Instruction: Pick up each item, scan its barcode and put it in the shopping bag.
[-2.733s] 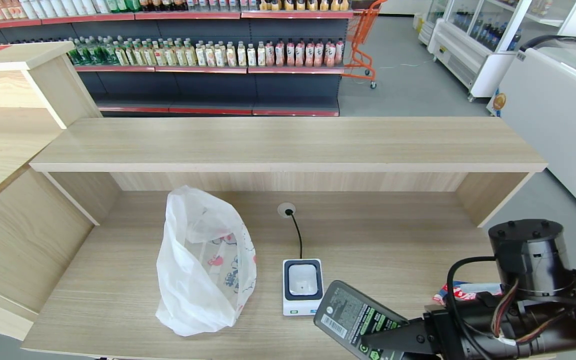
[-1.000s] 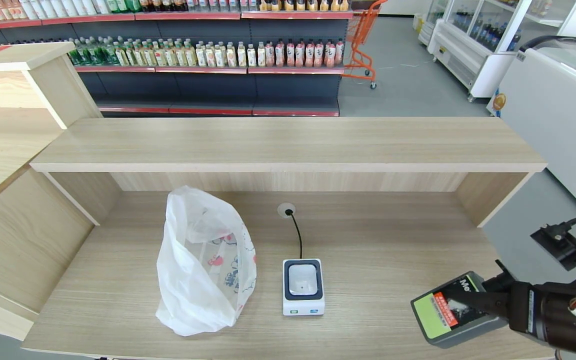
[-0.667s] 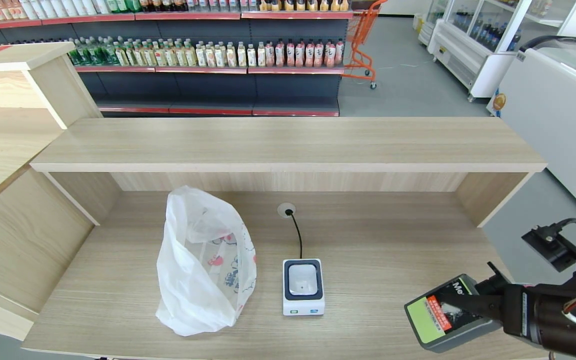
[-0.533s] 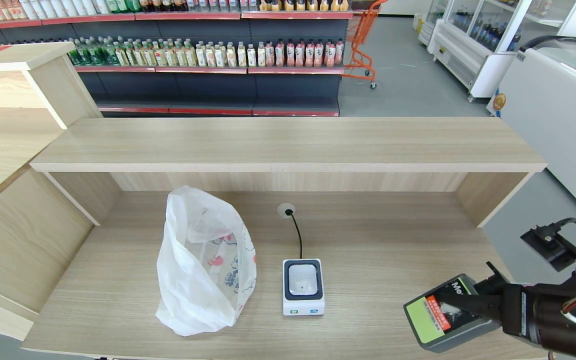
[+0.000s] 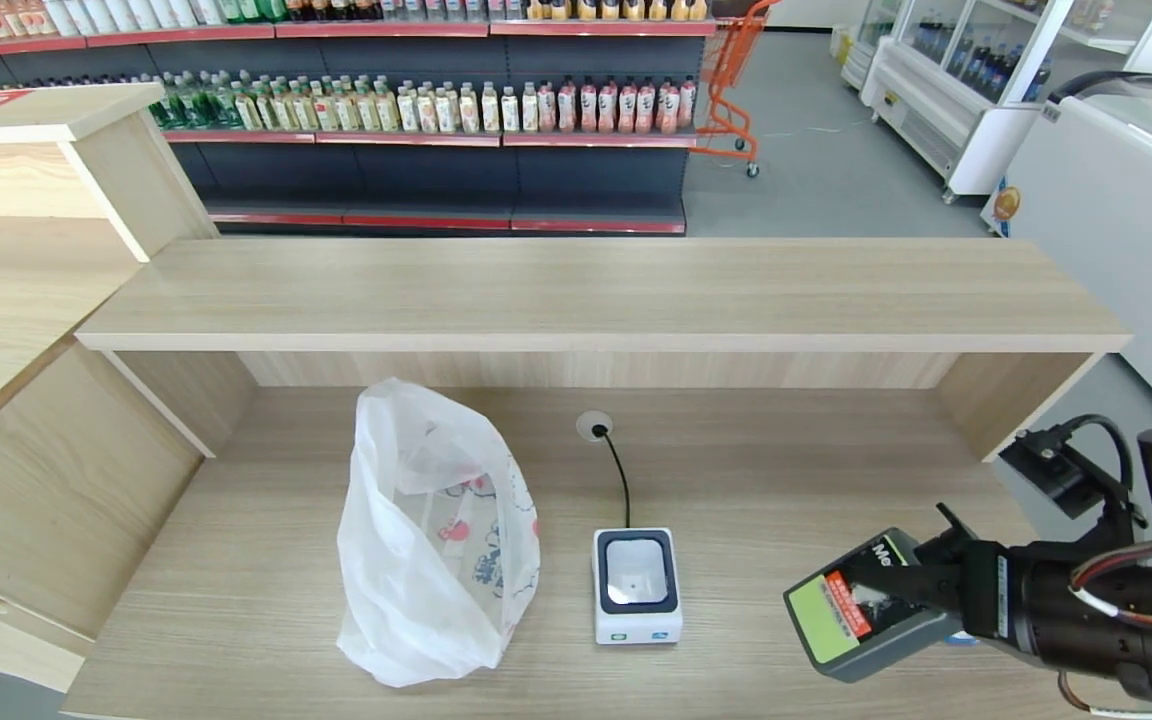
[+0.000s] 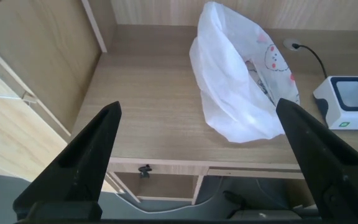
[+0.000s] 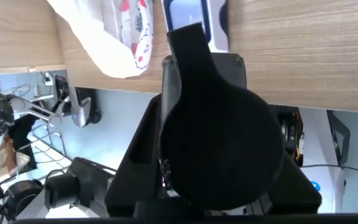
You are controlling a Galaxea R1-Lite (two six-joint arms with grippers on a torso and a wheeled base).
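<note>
My right claw (image 5: 896, 592) was clenched on the dark grey boxy pack with a green label (image 5: 848, 625), over the right end of the light wooden desk (image 5: 786, 480). Probably parked there to swing onto the white square scanner (image 5: 637, 585).

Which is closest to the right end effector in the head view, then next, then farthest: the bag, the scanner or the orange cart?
From the right end effector, which grips a box:
1. The scanner, on the counter just to its left.
2. The bag, further left, beyond the scanner.
3. The cart, far off on the shop floor.
</note>
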